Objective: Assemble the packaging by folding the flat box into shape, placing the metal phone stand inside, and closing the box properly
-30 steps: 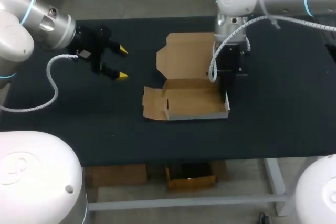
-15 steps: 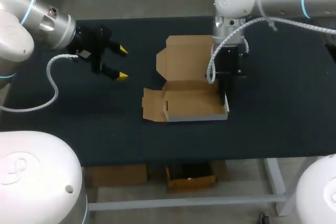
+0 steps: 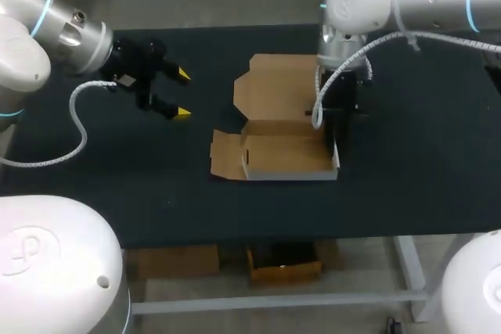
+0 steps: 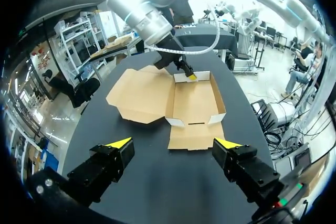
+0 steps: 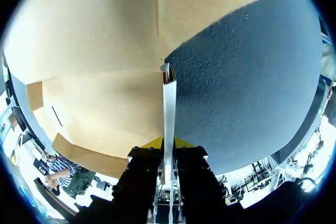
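Head view: a partly folded, open cardboard box (image 3: 286, 154) sits mid-way across the table (image 3: 407, 177). The left gripper (image 3: 182, 93) is well to its left, fingers apart and empty.

Left wrist view: the box lies ahead of the spread fingers.

Right wrist view – the right gripper (image 5: 167, 141) is clamped on the box's upright side.

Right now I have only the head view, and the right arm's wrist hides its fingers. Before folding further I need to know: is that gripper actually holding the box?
Observer: Yes. In the right wrist view the right gripper is shut on the end wall of the box, with a yellow tip on each side.
Operator: Is that wall up?
Observer: It stands upright, with the box's floor on one side and the bare table on the other.
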### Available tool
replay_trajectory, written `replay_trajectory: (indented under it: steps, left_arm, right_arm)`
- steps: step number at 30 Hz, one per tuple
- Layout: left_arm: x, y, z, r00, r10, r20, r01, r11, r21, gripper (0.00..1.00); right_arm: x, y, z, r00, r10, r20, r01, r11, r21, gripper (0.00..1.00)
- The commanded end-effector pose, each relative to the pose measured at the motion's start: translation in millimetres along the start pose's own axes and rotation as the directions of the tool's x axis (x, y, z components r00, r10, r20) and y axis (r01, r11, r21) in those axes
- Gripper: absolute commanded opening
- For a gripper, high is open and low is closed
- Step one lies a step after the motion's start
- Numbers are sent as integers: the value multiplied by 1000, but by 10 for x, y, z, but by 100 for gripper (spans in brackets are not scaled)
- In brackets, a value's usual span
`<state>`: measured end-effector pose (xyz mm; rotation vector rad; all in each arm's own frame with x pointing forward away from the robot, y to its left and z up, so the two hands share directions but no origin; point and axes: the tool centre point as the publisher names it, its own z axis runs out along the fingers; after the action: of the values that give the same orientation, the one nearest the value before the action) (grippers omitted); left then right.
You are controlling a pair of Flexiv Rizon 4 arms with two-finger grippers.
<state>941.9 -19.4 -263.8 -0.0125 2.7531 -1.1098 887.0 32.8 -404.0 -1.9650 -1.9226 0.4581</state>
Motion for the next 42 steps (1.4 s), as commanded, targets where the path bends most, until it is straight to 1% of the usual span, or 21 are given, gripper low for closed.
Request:
replay_trajectory:
  steps: [1, 10, 17, 20, 31, 40, 42]
  left_arm:
    - [-5, -4, -6, 1000, 0, -3, 0, 1000, -3, 100]
    - [-5, -4, -6, 1000, 0, -3, 0, 1000, -3, 100]
    - [-5, -4, -6, 1000, 0, -3, 0, 1000, -3, 100]
    - [-5, -4, -6, 1000, 0, -3, 0, 1000, -3, 100]
    - [-5, -4, -6, 1000, 0, -3, 0, 1000, -3, 100]
    - [-5, -4, -6, 1000, 0, -3, 0, 1000, -3, 100]
    - [-5, -4, -6, 1000, 0, -3, 0, 1000, -3, 100]
  right_arm:
    - [-14, -62, 25, 1000, 2, -8, -2, 999, -51, 6]
    - [-5, -83, 43, 999, 4, -45, -12, 982, -187, 4]
    - [-13, -83, 38, 998, 4, -69, -23, 961, -277, 7]
    - [-11, -72, 35, 997, -1, -75, -21, 955, -296, 10]
    - [29, -22, 33, 997, 4, -78, -34, 924, -380, 8]
    - [42, 53, 77, 996, 2, -87, -37, 918, -396, 7]
    - [42, 64, 77, 996, 5, -89, -40, 916, -399, 8]
